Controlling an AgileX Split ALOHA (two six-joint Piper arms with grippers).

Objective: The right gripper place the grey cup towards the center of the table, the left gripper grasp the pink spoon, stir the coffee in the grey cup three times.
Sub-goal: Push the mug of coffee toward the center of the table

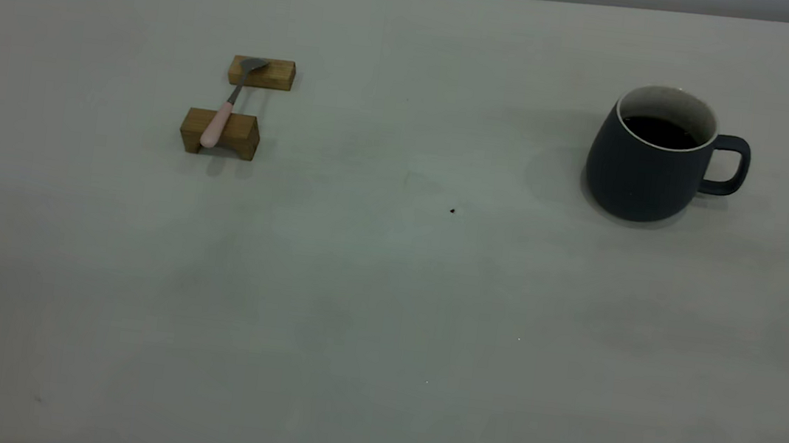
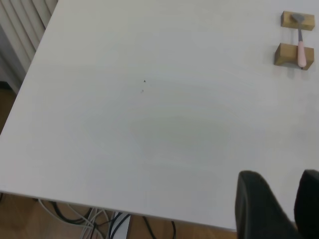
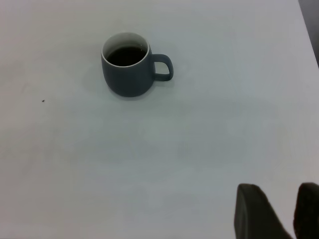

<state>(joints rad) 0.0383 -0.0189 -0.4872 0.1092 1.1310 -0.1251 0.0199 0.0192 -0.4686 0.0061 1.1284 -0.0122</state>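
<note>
The grey cup (image 1: pixel 646 168) stands upright at the right of the table (image 1: pixel 384 309), handle pointing right, with dark coffee (image 1: pixel 661 131) inside. At the left the pink spoon (image 1: pixel 222 113) lies across two wooden blocks, bowl on the far one. Neither arm shows in the exterior view. My left gripper (image 2: pixel 286 179) hangs over the table's near edge, far from the spoon (image 2: pixel 301 52), fingers slightly apart and empty. In the right wrist view the right gripper (image 3: pixel 284 191) is also slightly open and empty, well short of the cup (image 3: pixel 127 77) and its coffee (image 3: pixel 124 55).
The far wooden block (image 1: pixel 263 73) and the near, notched one (image 1: pixel 220 133) carry the spoon. A tiny dark speck (image 1: pixel 452 211) lies near the table's middle. Below the table edge, cables (image 2: pixel 89 219) and a wooden floor show in the left wrist view.
</note>
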